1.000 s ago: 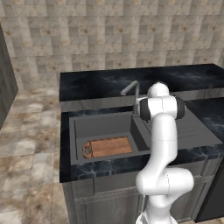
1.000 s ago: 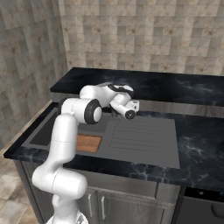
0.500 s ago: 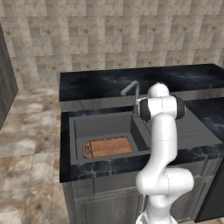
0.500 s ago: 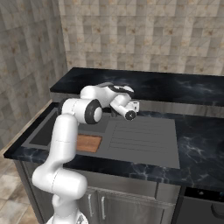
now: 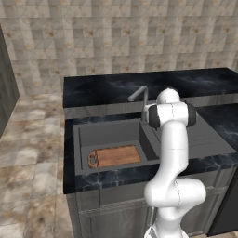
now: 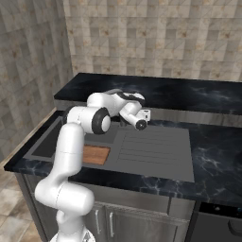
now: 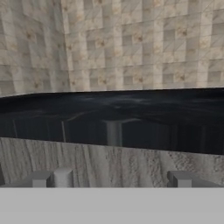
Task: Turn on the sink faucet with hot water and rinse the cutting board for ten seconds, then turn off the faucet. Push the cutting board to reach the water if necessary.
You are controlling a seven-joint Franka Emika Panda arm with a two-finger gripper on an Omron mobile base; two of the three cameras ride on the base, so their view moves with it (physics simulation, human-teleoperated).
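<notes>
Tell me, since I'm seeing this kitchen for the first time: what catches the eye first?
The flat reddish-brown wooden cutting board stands out, lying on the floor of the dark grey rectangular sink toward its front edge. Behind the basin rises the slim grey metal faucet, its angled spout reaching over the sink with no stream visible. The pincer hangs over the ribbed drainboard beside the faucet.

Rendered scene, evenly and softly lit; no single light source could be told. Shadows were faint, darkest inside the sink [image 5: 111, 135]. The black counter [image 6: 208, 165] carried pale marbling, no hard glare. Both base views were moderately sharp; the hand view was soft and blurred throughout. No edge distortion was evident.
</notes>
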